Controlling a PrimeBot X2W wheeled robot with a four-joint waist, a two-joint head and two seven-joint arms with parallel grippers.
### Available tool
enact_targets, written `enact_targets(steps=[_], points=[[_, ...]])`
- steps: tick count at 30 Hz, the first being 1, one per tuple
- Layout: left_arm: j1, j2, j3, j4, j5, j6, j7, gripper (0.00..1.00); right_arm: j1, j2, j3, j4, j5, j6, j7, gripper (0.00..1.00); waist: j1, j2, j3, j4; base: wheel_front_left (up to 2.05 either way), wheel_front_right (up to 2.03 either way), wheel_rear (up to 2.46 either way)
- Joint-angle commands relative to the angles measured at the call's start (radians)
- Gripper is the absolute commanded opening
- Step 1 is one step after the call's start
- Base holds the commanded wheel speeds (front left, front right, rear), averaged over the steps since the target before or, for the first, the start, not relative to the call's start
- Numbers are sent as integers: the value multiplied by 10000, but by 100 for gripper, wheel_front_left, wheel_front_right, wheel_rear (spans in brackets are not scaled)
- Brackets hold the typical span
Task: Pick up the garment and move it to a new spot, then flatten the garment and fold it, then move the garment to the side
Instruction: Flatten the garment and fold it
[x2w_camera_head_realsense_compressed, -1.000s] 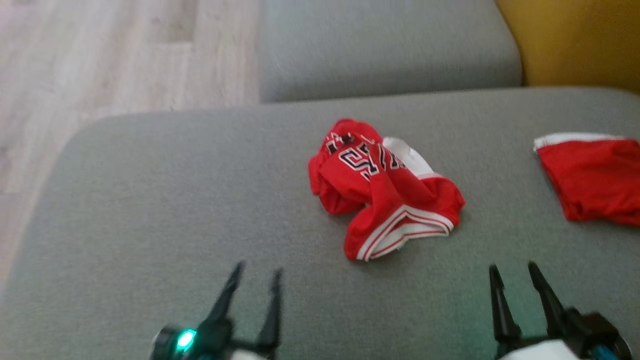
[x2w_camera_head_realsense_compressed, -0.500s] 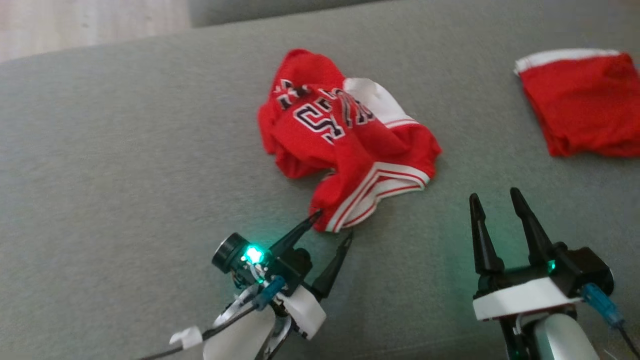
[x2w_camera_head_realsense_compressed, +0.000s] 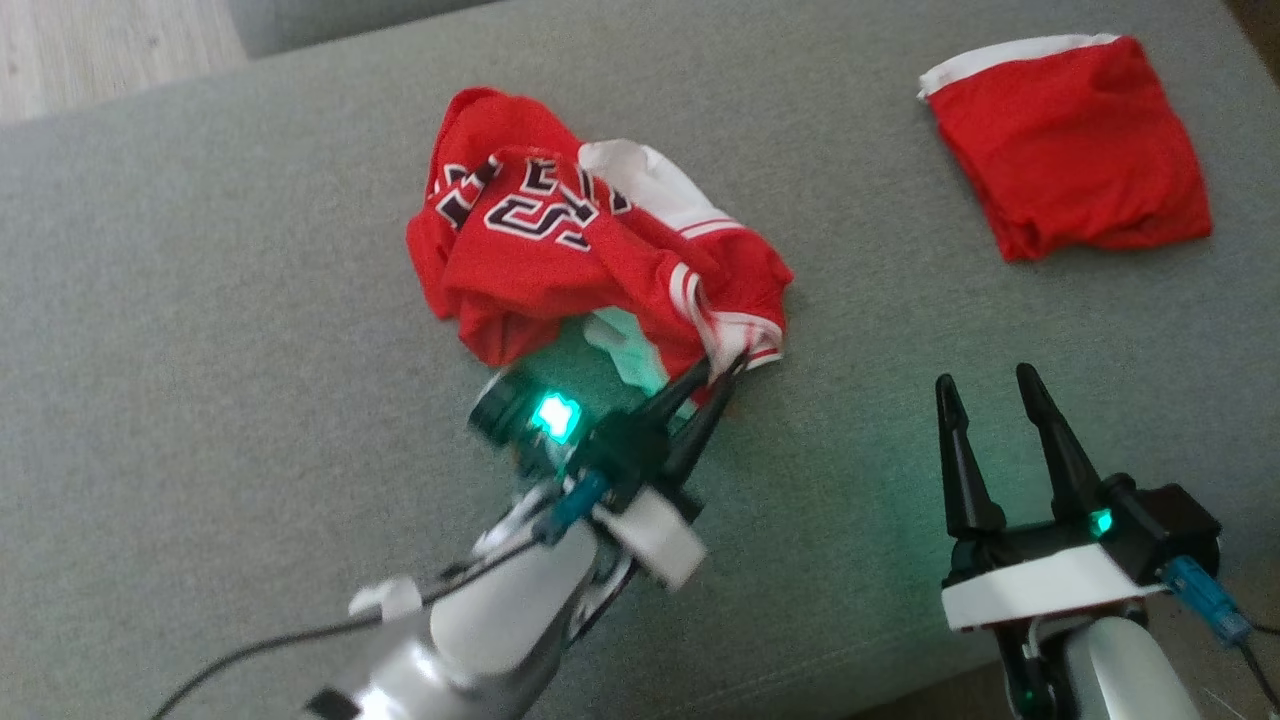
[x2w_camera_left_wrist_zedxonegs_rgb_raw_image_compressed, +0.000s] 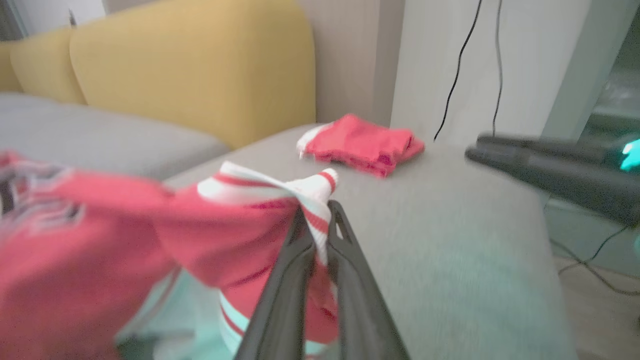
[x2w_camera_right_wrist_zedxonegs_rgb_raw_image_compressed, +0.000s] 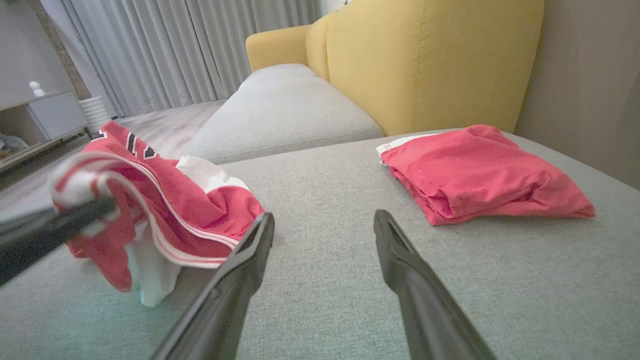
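The crumpled red garment (x2w_camera_head_realsense_compressed: 560, 250), a smooth knit with white-and-red striped trim and black-and-white lettering, lay bunched in a heap on the coarse-woven grey cushion (x2w_camera_head_realsense_compressed: 200, 400), well to the left of the folded red cloth (x2w_camera_head_realsense_compressed: 1070, 150). The left gripper (x2w_camera_head_realsense_compressed: 728, 366) had its two long, dark, tapered fingers pinched together on the garment's striped hem, on the side of the heap facing the folded red cloth. The right gripper (x2w_camera_head_realsense_compressed: 985, 385) hovered nearer the robot than the folded red cloth, fingers apart and holding nothing. Behind the folded red cloth rose a rounded yellow backrest (x2w_camera_right_wrist_zedxonegs_rgb_raw_image_compressed: 425, 60).
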Motion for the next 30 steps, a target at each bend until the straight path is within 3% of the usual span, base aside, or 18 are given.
enact_targets(steps=[1, 4, 10, 16, 19, 23, 26, 27, 28, 29, 30], points=[[-746, -3, 256, -712, -120, -20, -55, 0, -106, -62, 247, -261, 135, 65, -111, 100, 0, 0, -270, -123, 0, 0, 0], [-1875, -3, 376, -1291, -119, -121, -55, 0, -18, -62, 406, -174, 315, 65, -111, 100, 0, 0, -692, -290, 0, 0, 0], [-4981, 45, 1672, -475, 249, -265, -55, 0, 252, -62, 872, 17, 524, 65, -111, 100, 0, 0, -1562, -649, 0, 0, 0], [-6945, 761, 3118, -194, 581, -377, -55, 0, 469, -62, 581, -127, 568, 65, -111, 100, 0, 0, -1595, -117, 0, 0, 0], [-6212, 1297, 3456, -274, 620, -321, -55, 0, 528, -62, 312, -209, 552, 65, -111, 100, 0, 0, -1546, 284, 0, 0, 0], [-3814, 1986, 4041, -439, 210, -169, -55, 0, 520, -62, 88, -308, 553, 65, -111, 100, 0, 0, -1362, 707, 0, 0, 0], [-1525, 2236, 4521, -387, -220, 4, -55, 0, 529, -62, -20, -338, 536, 65, -111, 100, 0, 0, -1290, 923, 0, 0, 0], [-1525, 2236, 4521, -387, -220, 4, -55, 0, 529, -62, -20, -338, 536, 65, -111, 100, 0, 0, -1290, 923, 0, 0, 0], [-848, 2266, 4690, -360, -328, 79, -55, 8, 531, -62, -45, -334, 528, 65, -111, 100, 0, 0, -1273, 978, 0, 0, 0], [-215, 2228, 4896, -301, -488, 148, -55, 46, 541, -62, -64, -323, 515, 65, -111, 100, 0, 0, -1268, 1045, 0, 0, 0], [340, 2200, 5078, -239, -572, 229, -55, 100, 556, -62, -73, -305, 500, 65, -111, 100, 0, 0, -1286, 1098, 0, 0, 0]])
